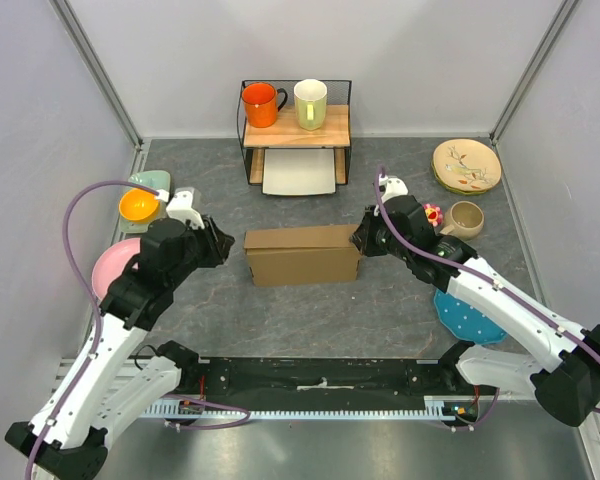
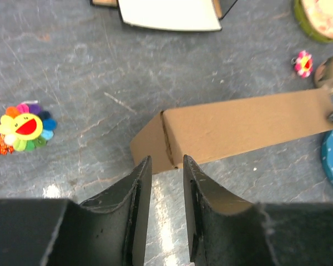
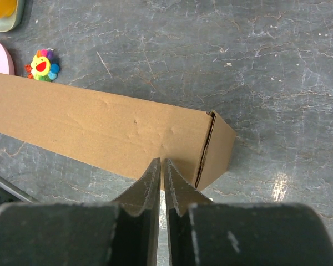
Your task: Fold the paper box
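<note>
The paper box (image 1: pixel 302 255) (image 2: pixel 238 130) (image 3: pixel 100 127) lies at the centre of the grey marbled table (image 1: pixel 280 320). It is folded into a closed, long, shallow brown carton, with its long axis running left to right between the two arms. A crease seam is visible near each short end.

The left gripper (image 1: pixel 225 245) (image 2: pixel 165 163) is at the box's left end. Its fingers are parted, with a clear gap between them and nothing in that gap. The tips sit just short of the box's end corner.

The right gripper (image 1: pixel 358 240) (image 3: pixel 161 163) is at the box's right end. Its fingers are pressed almost together, leaving only a thin slit. The tips meet the box's long edge close to the end seam. It cannot be told whether any cardboard is caught between them.

A smiling rainbow flower toy (image 2: pixel 23 126) (image 3: pixel 43 64) lies on the table near the box's left end, apart from it.

Behind the box stands a wire-framed wooden shelf (image 1: pixel 295 125) carrying an orange mug (image 1: pixel 262 104) and a pale yellow mug (image 1: pixel 310 103). A white tray (image 1: pixel 300 172) (image 2: pixel 169 14) lies beneath the shelf.

On the left are an orange bowl (image 1: pixel 140 205) and a pink plate (image 1: pixel 115 265). On the right are a floral plate (image 1: pixel 466 165), a beige cup (image 1: pixel 465 218), a small pink flower toy (image 1: pixel 433 212) (image 2: pixel 303 62) and a blue dotted plate (image 1: pixel 467 315).
</note>
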You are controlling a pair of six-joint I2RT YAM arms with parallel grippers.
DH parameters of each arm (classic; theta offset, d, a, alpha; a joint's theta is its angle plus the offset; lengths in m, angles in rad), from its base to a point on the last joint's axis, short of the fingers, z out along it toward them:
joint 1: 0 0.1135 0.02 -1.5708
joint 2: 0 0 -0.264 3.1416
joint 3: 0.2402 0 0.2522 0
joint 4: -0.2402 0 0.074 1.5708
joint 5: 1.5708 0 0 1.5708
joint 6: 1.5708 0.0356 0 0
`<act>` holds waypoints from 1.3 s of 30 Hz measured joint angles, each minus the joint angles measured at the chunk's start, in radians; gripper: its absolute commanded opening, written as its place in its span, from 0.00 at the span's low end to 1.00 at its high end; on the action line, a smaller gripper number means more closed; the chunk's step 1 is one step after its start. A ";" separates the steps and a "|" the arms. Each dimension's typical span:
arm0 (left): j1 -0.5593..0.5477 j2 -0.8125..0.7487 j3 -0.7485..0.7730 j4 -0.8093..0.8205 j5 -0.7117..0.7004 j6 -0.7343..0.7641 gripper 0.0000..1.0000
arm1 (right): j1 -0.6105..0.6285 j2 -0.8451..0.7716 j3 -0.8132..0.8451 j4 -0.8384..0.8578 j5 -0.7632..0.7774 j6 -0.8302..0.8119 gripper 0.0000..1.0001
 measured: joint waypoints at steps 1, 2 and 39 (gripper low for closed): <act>0.000 0.000 0.020 0.004 -0.005 -0.001 0.33 | 0.000 0.000 0.000 0.000 0.000 0.000 0.13; 0.000 0.000 0.035 0.012 -0.005 -0.003 0.32 | 0.000 0.000 0.000 0.000 0.000 0.000 0.12; 0.005 0.035 -0.217 0.364 0.273 -0.220 0.06 | -0.002 -0.002 -0.015 0.023 -0.008 0.013 0.11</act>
